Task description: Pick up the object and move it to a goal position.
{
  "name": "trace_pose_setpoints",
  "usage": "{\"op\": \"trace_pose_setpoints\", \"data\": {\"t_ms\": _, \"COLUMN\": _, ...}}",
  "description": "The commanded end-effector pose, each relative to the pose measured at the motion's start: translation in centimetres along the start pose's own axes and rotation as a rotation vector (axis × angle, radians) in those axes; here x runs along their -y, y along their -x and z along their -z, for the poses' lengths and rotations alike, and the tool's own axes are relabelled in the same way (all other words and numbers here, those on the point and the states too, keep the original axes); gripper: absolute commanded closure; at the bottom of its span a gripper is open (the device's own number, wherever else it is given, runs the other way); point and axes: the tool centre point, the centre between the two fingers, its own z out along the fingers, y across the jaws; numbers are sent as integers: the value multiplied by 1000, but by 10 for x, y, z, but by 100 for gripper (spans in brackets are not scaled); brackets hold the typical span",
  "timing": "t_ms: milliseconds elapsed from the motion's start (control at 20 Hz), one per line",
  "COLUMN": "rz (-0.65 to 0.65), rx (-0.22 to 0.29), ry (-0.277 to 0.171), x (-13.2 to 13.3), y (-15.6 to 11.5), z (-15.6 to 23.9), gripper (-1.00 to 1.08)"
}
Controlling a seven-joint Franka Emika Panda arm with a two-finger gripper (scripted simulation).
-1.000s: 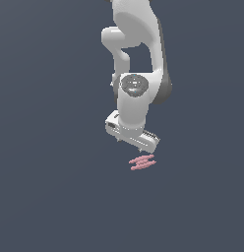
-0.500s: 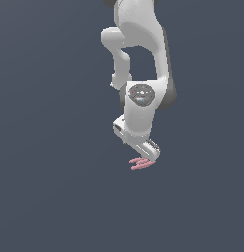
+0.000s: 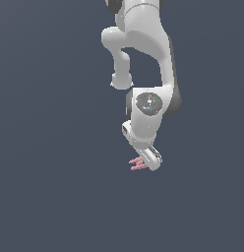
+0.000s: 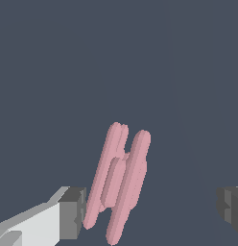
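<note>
- Above the object (image 4: 118,180), my fingers (image 4: 73,213) stood spread apart, nothing gripped; it lay between them on the surface (image 3: 55,197), nearer one pad.
- Approaching was the step; next called for turning, centring and lowering, then closing.

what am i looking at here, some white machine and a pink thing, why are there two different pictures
It is a computer simulation of a white robot arm. One picture is from a camera standing off the arm; the other is from a camera on its wrist, looking out between the two fingers. The gripper is open, with the dark pads wide apart. Between them, close to one pad, lies the pink object, made of thin rounded bars. It rests on the plain dark surface. Nothing is held yet.
</note>
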Motion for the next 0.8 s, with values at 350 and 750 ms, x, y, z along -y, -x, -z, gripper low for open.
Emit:
{"op": "trace_pose_setpoints", "data": {"t_ms": 350, "rz": -197, "rx": -2, "ry": 2, "x": 14, "y": 11, "z": -16, "gripper": -92}}
{"op": "trace_pose_setpoints", "data": {"t_ms": 750, "rz": -276, "rx": -4, "ry": 3, "x": 20, "y": 15, "z": -23, "gripper": -92}}
